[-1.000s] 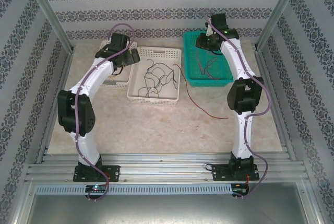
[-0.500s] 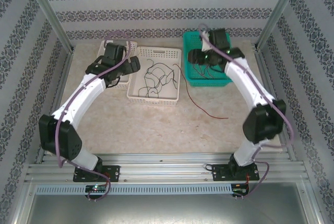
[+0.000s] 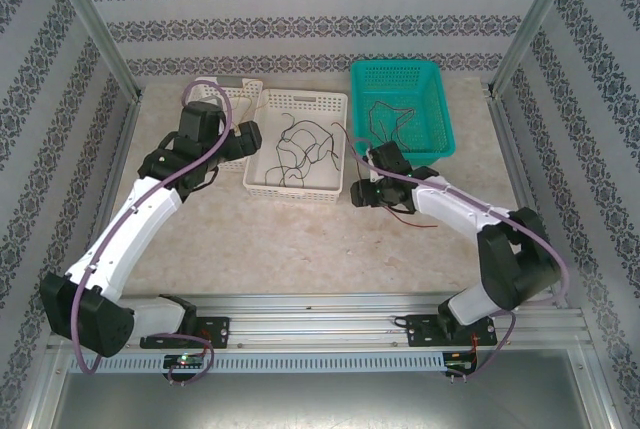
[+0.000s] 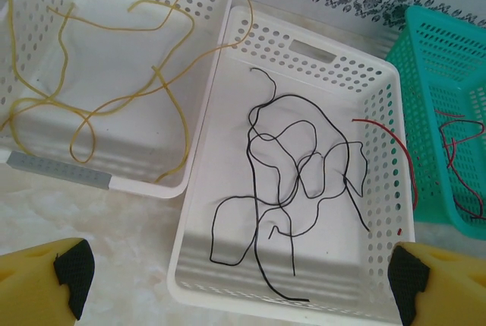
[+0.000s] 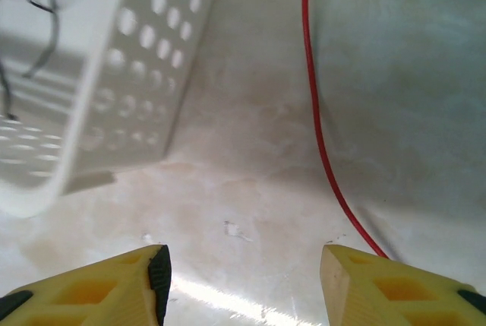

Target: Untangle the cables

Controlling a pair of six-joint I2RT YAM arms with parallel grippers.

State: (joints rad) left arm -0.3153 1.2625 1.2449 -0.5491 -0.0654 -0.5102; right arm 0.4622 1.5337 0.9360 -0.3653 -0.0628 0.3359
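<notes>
Yellow-fingered R gripper (image 5: 243, 276) sits low over the beige table (image 5: 250, 181). Its jaws are parted w/ nothing between them but bare tabletop. A red cable (image 5: 319, 136) lies on the table and runs up to the tip of the finger at right of the wrist view; can't tell if it touches. In the top view this gripper is just to the right of the front-right corner of the middle white basket (image 3: 290, 193), and the red cable trails from that basket's right wall out across the table.

L gripper (image 4: 237, 284) is spread wide and empty, held above the table in front of the two white baskets. The middle basket holds the black cables (image 4: 296, 181), looped over each other in a loose tangle on its floor. Left white basket (image 4: 144, 181) holds a yellow cable (image 4: 114, 106), w/ part of it arching over the rim toward the middle basket. Farthest R, the teal basket (image 4: 425, 60) contains more red cables (image 4: 456, 159).
</notes>
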